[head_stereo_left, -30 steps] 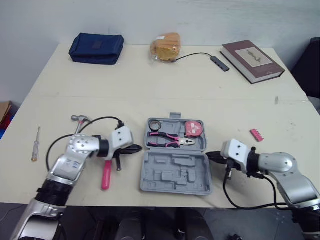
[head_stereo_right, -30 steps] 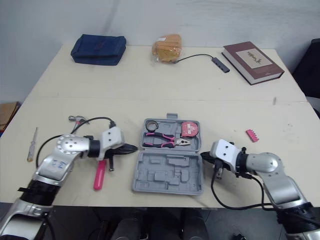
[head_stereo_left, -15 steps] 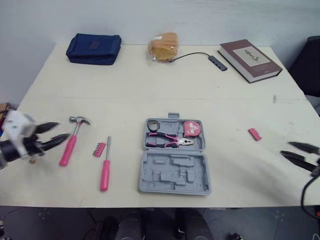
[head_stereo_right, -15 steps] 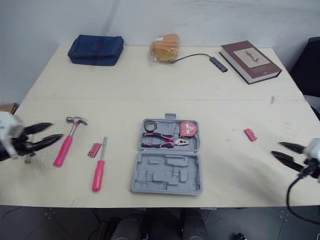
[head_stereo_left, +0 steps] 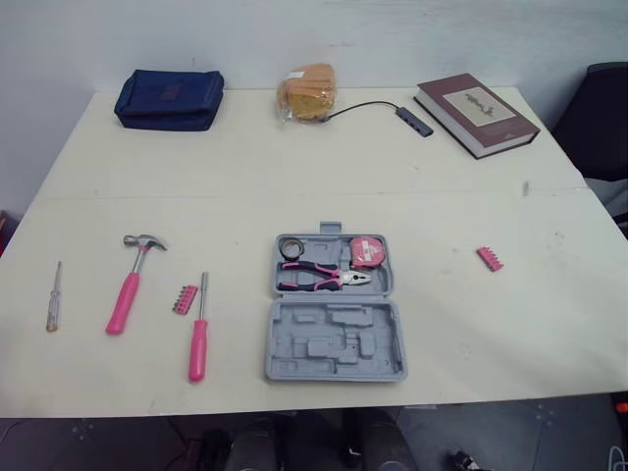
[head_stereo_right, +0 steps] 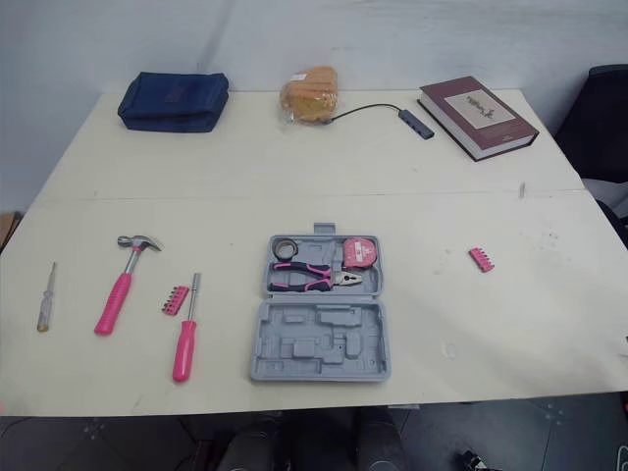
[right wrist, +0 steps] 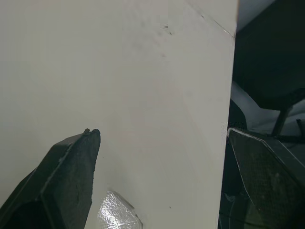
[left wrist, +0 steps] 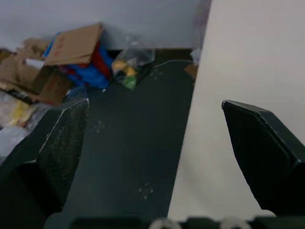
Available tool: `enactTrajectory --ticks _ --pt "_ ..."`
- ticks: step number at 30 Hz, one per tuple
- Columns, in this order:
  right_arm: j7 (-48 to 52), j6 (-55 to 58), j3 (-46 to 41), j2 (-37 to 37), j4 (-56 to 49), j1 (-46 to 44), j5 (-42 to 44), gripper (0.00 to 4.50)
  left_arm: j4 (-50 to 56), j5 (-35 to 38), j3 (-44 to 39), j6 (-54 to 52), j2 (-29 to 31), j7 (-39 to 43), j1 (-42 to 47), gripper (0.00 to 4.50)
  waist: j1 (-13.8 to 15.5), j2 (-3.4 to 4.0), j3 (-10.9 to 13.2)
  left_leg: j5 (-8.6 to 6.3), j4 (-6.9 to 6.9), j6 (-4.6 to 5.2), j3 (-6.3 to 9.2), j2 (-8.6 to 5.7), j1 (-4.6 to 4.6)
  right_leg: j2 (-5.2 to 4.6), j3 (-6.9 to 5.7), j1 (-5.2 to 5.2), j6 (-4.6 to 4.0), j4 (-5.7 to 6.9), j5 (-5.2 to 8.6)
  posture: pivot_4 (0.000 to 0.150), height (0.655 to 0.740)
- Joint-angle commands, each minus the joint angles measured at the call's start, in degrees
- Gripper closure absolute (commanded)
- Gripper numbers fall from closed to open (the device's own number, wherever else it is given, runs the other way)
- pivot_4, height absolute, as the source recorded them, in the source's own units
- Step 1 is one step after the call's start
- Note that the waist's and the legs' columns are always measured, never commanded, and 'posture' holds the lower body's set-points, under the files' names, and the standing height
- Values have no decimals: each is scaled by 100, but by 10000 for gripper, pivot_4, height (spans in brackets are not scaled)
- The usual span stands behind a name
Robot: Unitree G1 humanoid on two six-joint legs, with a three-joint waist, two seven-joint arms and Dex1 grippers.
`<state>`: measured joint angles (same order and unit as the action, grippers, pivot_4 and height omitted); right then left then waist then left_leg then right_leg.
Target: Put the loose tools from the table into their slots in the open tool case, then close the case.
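near the front edge of the tabletop (head_stereo_left: 442,196), about mid-way along, the grey tool case (head_stereo_left: 336,345) lies open. the half toward the back edge holds the pink-handled pliers (head_stereo_left: 324,282), the tape measure (head_stereo_left: 365,252) and a black tape roll (head_stereo_left: 290,248). the half toward the front edge is all bare slots.

loose, toward the left edge:
- claw hammer (head_stereo_left: 130,285)
- pink screwdriver (head_stereo_left: 199,329)
- small bit strip (head_stereo_left: 184,298), between those two
- tester screwdriver (head_stereo_left: 53,297), closest to the edge

second bit strip (head_stereo_left: 489,258) sits on the other side of the case, toward the right edge, well apart from it.

left gripper (left wrist: 155,114): fingers spread wide, nothing between them, at a tabletop edge with dark floor beyond. right gripper (right wrist: 162,132): also wide, empty, over bare tabletop close to an edge. both well away from the tools.

progress call: early. five loose items to slot, lid not closed, no pick in hand right now.

along the back edge: navy pouch (head_stereo_left: 169,98), bagged bread (head_stereo_left: 306,93), usb hub (head_stereo_left: 412,120) on its cable, hardback book (head_stereo_left: 476,100). not part of the job.
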<state>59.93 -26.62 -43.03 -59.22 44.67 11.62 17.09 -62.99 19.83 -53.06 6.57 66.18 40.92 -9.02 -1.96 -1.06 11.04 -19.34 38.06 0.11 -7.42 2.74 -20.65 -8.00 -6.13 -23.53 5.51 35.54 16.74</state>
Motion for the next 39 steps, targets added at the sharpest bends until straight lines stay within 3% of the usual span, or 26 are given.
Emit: enactTrajectory --ticks 1,6,12,19,25,36,39 --pt "41 149 73 194 -433 -202 351 447 292 258 -116 99 -56 107 -4 0 2 0 0 -1 -2 -1 0 2 6 1 0 4 -2 1 1 1500 7400" --pt "385 978 432 450 -1635 -511 898 447 1424 646 -17 -489 -467 432 95 0 15 18 -8 1 -2 -2 -5 0 10 -3 8 4 -3 10 2 1500 7400" --pt "187 2603 887 1042 -3498 -1190 2113 447 4011 1052 327 -2898 -907 -72 -145 0 28 15 -9 15 -2 -23 -4 1 9 -1 9 5 -3 14 2 1500 7400" --pt "74 3237 1640 1825 -5036 -1860 2820 447 5608 1172 677 -5386 -1025 -1093 -27 0 28 17 -8 30 -3 -3 -7 6 7 13 12 1 -4 16 2 1500 7400" --pt "1117 2111 2405 2093 -5331 -2163 2188 447 5861 1059 1147 -6293 -1163 -1663 621 0 47 9 -12 32 -3 -5 -13 7 5 38 15 -3 -4 15 2 1500 7400" --pt "1531 1825 2981 2176 -5618 -2327 2082 447 5028 680 1731 -6306 -1411 -1747 1259 0 46 7 -15 33 1 -4 -14 6 8 37 16 -3 -4 31 2 1500 7400" --pt "1468 1833 2933 2158 -5605 -2300 2060 0 4930 646 1745 -6293 -1539 -1780 1331 8335 47 10 -15 36 1 -6 -16 4 11 34 17 -5 -5 29 3 1500 7400"
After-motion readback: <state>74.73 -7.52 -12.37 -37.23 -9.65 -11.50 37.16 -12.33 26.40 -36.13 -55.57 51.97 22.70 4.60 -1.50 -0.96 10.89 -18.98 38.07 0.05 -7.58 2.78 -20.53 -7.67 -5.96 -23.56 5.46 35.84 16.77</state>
